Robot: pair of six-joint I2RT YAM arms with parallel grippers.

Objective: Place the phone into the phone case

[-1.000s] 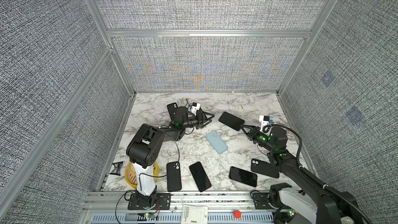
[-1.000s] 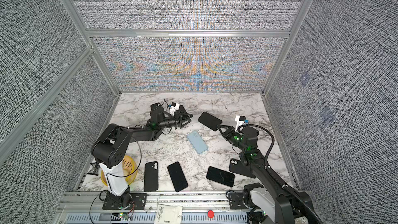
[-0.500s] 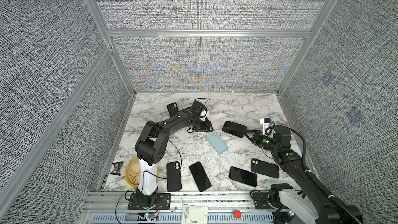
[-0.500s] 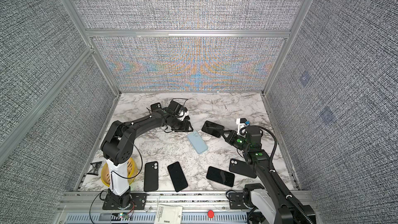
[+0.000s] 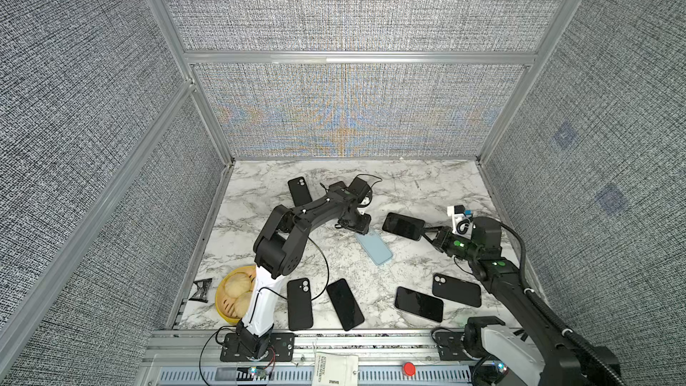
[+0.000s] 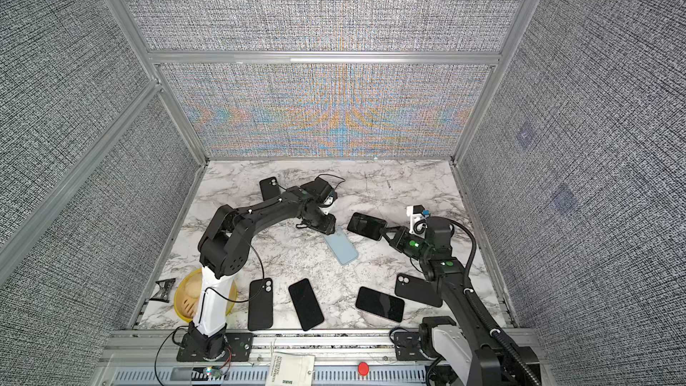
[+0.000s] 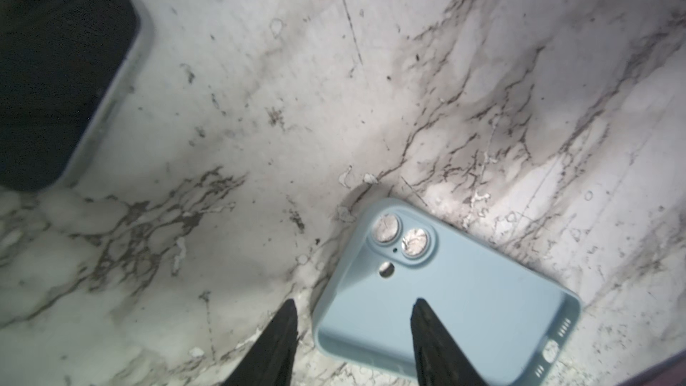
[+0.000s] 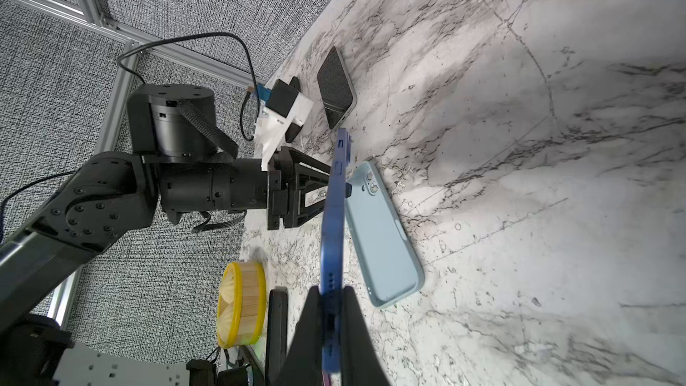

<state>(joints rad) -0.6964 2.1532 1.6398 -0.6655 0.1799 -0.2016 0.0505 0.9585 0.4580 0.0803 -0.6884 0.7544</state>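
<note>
Blue and soft, the phone case (image 5: pixel 375 248) lies hollow side up in the middle of the table (image 5: pixel 427 183). The left end effector (image 5: pixel 354 222) was higher up a second ago. Now it has swung down over the far end of the case, so it looks ready to hold the case down. The right end effector (image 5: pixel 427 233) is clamped on the end of the phone (image 5: pixel 402 226), in the air between the case and the right edge. Both top views hide the left jaws. The left wrist view shows them apart, holding nothing, one on each side of the case's wall; whether they touch it I cannot tell. The right wrist view shows the phone's thin blue side
</note>
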